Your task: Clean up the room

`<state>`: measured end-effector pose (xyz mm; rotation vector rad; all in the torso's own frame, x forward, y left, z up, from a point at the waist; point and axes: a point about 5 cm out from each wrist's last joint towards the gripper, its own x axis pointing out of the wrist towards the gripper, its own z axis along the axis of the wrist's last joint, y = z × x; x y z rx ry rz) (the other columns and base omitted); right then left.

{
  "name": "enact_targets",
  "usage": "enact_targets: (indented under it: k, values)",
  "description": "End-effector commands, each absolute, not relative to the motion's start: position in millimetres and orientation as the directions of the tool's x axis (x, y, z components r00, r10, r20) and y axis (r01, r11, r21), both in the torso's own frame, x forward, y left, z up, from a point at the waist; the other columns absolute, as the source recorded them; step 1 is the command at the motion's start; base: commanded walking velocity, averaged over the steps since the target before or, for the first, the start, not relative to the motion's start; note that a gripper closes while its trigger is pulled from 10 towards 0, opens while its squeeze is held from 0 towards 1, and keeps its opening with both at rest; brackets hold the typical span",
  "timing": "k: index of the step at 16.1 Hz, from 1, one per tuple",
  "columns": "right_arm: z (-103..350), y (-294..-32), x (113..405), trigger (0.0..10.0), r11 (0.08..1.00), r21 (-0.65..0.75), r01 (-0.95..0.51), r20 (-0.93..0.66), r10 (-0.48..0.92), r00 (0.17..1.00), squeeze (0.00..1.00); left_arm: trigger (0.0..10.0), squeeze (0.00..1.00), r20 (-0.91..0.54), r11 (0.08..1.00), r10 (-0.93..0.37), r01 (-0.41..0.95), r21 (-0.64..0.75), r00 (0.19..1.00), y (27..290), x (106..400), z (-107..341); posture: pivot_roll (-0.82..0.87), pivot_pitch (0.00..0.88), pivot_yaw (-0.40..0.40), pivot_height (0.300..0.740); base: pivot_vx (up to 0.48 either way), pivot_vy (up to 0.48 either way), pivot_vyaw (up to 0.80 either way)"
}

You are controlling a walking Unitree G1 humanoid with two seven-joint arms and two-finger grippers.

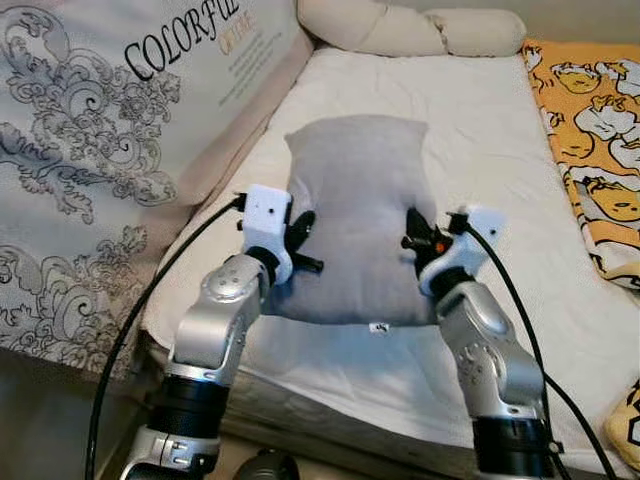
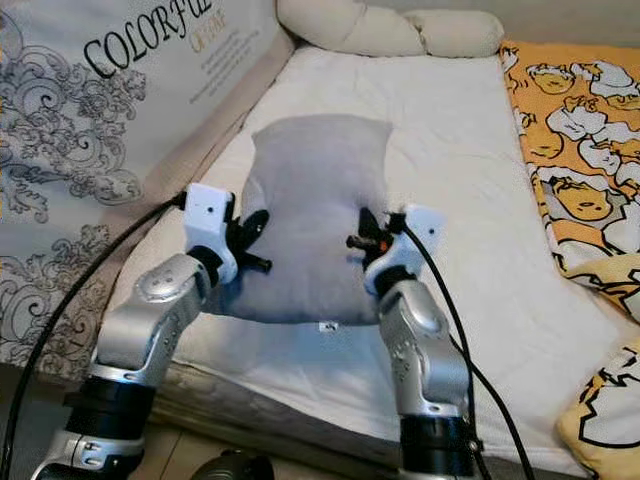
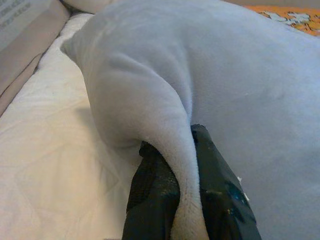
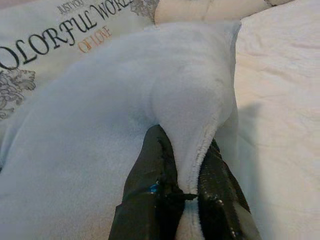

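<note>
Head views: one grey pillow (image 1: 358, 215) lay near the front edge of the white bed (image 1: 480, 150), one duck-print blanket (image 1: 600, 130) along its right edge. Left wrist: left hand (image 3: 186, 200) pinched the pillow's edge. Right wrist: right hand (image 4: 187, 200) clamped its opposite edge.

Soft, even indoor light, no glare. The grey pillow (image 1: 358, 215) casts a faint shadow on the white mattress (image 1: 480, 140). Wrist views look slightly soft up close.
</note>
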<state>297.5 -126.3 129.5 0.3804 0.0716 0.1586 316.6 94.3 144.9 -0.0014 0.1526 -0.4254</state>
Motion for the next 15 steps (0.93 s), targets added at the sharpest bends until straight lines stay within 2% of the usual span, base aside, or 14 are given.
enact_targets:
  k: [1, 5, 7, 15]
  values:
    - [141.2, -124.4, 296.4, 10.0, 0.910, 0.382, -0.163, 0.016, 0.170, 0.985, 0.00, 10.0, 0.00, -0.118, 0.922, -0.384, 0.387, 0.000, 0.916, 100.1, 316.0, 150.8, -0.05, 0.000, 0.068, 0.740, 0.000, 0.296, 0.00]
    - [138.2, -124.2, 296.8, 10.0, 0.905, 0.395, -0.158, -0.014, 0.179, 0.984, 0.00, 10.0, 0.00, -0.126, 0.923, -0.380, 0.384, 0.008, 0.916, 101.7, 316.9, 150.6, -0.05, 0.000, 0.060, 0.740, 0.000, 0.300, 0.00]
    - [137.9, -123.7, 296.7, 10.0, 0.903, 0.396, -0.164, -0.017, 0.186, 0.982, 0.00, 10.0, 0.00, -0.127, 0.924, -0.378, 0.383, 0.011, 0.917, 102.1, 316.9, 150.3, -0.05, 0.000, 0.059, 0.740, 0.000, 0.304, -0.80]
    - [137.1, -122.2, 297.6, 10.0, 0.905, 0.394, -0.162, -0.023, 0.186, 0.982, 0.00, 10.0, 0.00, -0.139, 0.922, -0.383, 0.387, 0.007, 0.913, 103.8, 318.2, 150.2, -0.05, 0.000, 0.073, 0.740, 0.000, 0.292, 0.00]
